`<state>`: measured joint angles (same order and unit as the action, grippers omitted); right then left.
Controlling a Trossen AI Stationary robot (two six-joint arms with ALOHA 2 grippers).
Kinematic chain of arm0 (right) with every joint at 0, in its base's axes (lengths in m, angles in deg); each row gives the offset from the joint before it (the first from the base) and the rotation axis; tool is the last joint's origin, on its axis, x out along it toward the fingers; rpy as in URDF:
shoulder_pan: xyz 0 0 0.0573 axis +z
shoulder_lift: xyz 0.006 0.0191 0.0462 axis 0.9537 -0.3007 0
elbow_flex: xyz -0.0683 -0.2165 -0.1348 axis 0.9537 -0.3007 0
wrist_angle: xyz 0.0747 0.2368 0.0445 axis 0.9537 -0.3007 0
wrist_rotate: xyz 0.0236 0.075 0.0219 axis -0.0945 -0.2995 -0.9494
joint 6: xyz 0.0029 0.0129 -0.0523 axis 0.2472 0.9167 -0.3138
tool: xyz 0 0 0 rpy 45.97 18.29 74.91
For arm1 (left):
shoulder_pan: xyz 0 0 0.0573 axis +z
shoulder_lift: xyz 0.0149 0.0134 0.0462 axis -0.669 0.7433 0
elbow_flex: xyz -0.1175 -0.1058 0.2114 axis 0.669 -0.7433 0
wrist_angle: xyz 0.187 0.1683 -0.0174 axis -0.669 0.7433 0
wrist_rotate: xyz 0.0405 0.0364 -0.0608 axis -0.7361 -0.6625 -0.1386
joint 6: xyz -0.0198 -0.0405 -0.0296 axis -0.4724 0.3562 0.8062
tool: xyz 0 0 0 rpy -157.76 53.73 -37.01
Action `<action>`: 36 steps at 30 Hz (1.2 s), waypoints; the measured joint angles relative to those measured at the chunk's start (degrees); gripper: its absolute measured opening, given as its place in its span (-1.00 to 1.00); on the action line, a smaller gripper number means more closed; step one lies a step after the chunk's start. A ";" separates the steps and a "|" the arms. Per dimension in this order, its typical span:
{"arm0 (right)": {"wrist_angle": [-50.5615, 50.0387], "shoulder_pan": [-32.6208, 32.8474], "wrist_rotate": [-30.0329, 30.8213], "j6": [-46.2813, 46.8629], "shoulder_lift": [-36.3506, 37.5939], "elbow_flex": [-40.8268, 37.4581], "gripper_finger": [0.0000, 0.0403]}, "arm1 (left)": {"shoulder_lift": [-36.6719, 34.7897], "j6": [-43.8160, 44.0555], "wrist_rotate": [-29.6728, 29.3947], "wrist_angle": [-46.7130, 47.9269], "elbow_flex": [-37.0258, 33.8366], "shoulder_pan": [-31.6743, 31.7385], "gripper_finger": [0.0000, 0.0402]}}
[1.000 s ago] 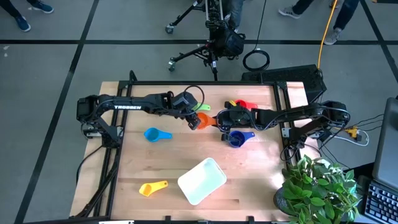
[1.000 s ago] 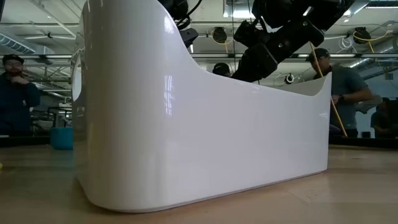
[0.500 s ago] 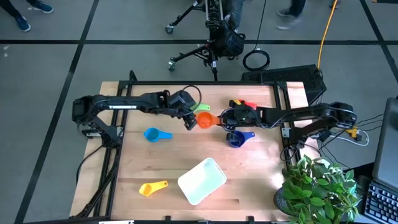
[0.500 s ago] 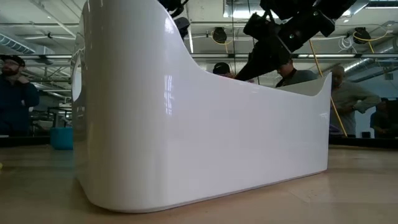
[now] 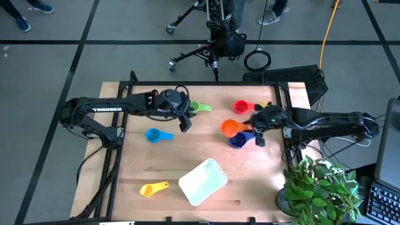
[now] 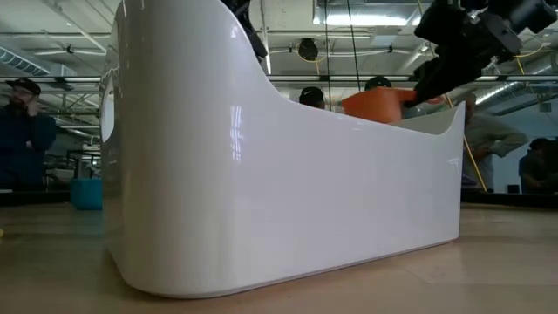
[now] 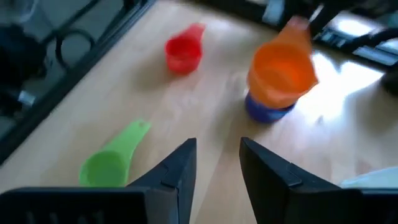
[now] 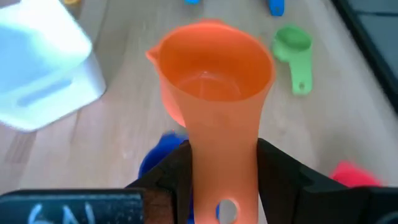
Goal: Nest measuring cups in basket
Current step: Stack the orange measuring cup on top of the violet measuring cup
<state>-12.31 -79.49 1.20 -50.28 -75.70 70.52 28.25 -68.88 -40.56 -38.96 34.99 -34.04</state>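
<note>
My right gripper (image 5: 255, 129) is shut on the orange cup (image 5: 230, 128), which hangs in the air just above the dark blue cup (image 5: 237, 141). My left gripper (image 5: 184, 122) is open and empty, left of the orange cup and next to the green cup (image 5: 199, 107). The red cup (image 5: 240, 107), a light blue cup (image 5: 157, 134) and the yellow cup (image 5: 153, 188) lie on the table. The white basket (image 5: 203, 181) stands near the near edge with nothing in it. In the low view the basket (image 6: 288, 174) hides most of the table. My right gripper pinches the orange cup's flat handle (image 8: 224, 163) between its two fingers (image 8: 280, 177). The fingers slant down from the table's right side and lie along the handle. The cup (image 6: 375, 103) is lifted clear, mouth up, bowl pointing toward the table's left.
The right arm (image 5: 325, 120) reaches in from the right edge, the left arm (image 5: 112, 107) from the left edge. A potted plant (image 5: 319, 187) stands at the near right corner. Bare wood lies between the basket and the cups. People stand beyond the table in the low view.
The orange cup has passed from my left gripper to my right one. My left gripper has let go and risen. My right gripper has carried the cup toward the right edge, over the dark blue cup.
</note>
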 joint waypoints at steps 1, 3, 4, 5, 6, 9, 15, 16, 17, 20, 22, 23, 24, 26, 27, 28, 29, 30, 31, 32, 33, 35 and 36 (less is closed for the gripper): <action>-0.20 -0.01 -0.40 0.58 1.58 -1.66 -0.38 | 0.00 -0.39 -0.04 -0.20 -0.01 -0.43 -0.38; 0.02 -0.01 -0.57 1.99 3.98 -4.80 -0.38 | 0.11 -1.03 -0.07 -0.72 -0.17 -1.20 -0.38; -0.01 -0.01 -0.63 2.67 4.62 -6.20 -0.38 | 0.15 -1.49 -0.07 -1.61 -0.17 -1.53 -0.38; -0.05 0.01 -0.65 3.33 4.92 -7.42 -0.38 | 0.14 -1.94 -0.07 -1.87 -0.15 -1.90 -0.38; -0.15 0.13 -0.66 3.63 4.99 -7.77 -0.38 | 0.05 -2.26 -0.08 -1.97 -0.15 -2.27 -0.38; 2.71 1.04 -0.09 4.04 4.63 -7.03 -0.37 | 0.09 -2.28 -0.14 -2.38 -0.15 -3.11 -0.38; 0.20 1.15 1.38 8.05 3.51 -8.41 -0.36 | 0.09 -2.32 -0.61 -2.47 -0.15 -4.35 -0.38; 0.20 1.17 1.20 8.55 3.53 -8.41 -0.36 | 0.09 -2.47 -0.61 -2.47 -0.15 -4.43 -0.38; 0.22 1.17 1.19 8.66 3.52 -8.41 -0.36 | 0.09 -2.69 -0.61 -2.48 -0.15 -4.44 -0.38; -0.57 1.55 1.13 8.71 3.17 -8.41 -0.36 | 0.09 -2.93 -0.62 -2.49 -0.15 -4.46 -0.38; -0.84 2.05 1.06 8.72 3.22 -8.44 -0.35 | 0.09 -3.19 -0.63 -2.47 -0.15 -4.44 -0.38; -0.75 2.28 1.01 8.71 3.34 -8.41 -0.35 | 0.09 -3.36 -0.63 -2.47 -0.15 -4.44 -0.38; -0.83 2.47 1.01 8.71 3.38 -8.23 -0.35 | 0.09 -3.46 -0.68 -2.47 -0.15 -4.45 -0.38; -0.82 2.75 1.00 8.73 3.71 -7.51 -0.35 | 0.09 -3.73 -0.66 -2.45 -0.15 -4.46 -0.38; -1.09 2.90 1.01 8.64 4.06 -7.16 -0.35 | 0.09 -3.76 -0.66 -2.45 -0.15 -4.46 -0.38; -1.53 2.98 0.99 8.45 4.39 -6.70 -0.35 | 0.09 -3.76 -0.66 -2.45 -0.15 -4.46 -0.38; -2.28 2.98 1.01 8.40 4.86 -6.30 -0.35 | 0.09 -3.76 -0.66 -2.45 -0.15 -4.46 -0.38; -3.55 2.98 1.01 8.37 5.14 -5.88 -0.35 | 0.09 -3.76 -0.66 -2.42 -0.15 -4.46 -0.38; -4.25 2.98 0.97 8.34 5.37 -5.65 -0.36 | 0.09 -3.76 -0.68 -2.42 -0.15 -4.46 -0.38; -4.83 2.98 0.75 8.32 5.81 -5.23 -0.36 | 0.09 -3.74 -0.66 -2.43 -0.15 -4.46 -0.38; -5.21 2.98 0.33 8.28 6.12 -4.57 -0.36 | 0.09 -3.74 -0.66 -2.42 -0.15 -4.46 -0.38; -6.82 2.98 -0.26 8.18 6.52 -2.31 -0.36 | 0.09 -3.74 -0.66 -2.43 -0.15 -4.45 -0.38; -8.26 2.98 -0.21 8.03 6.52 -1.06 -0.36 | 0.09 -3.74 -0.66 -2.44 -0.15 -4.46 -0.38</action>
<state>-20.57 -76.51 0.99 -42.26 -69.17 69.46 28.34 -72.62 -41.22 -41.39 34.84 -38.50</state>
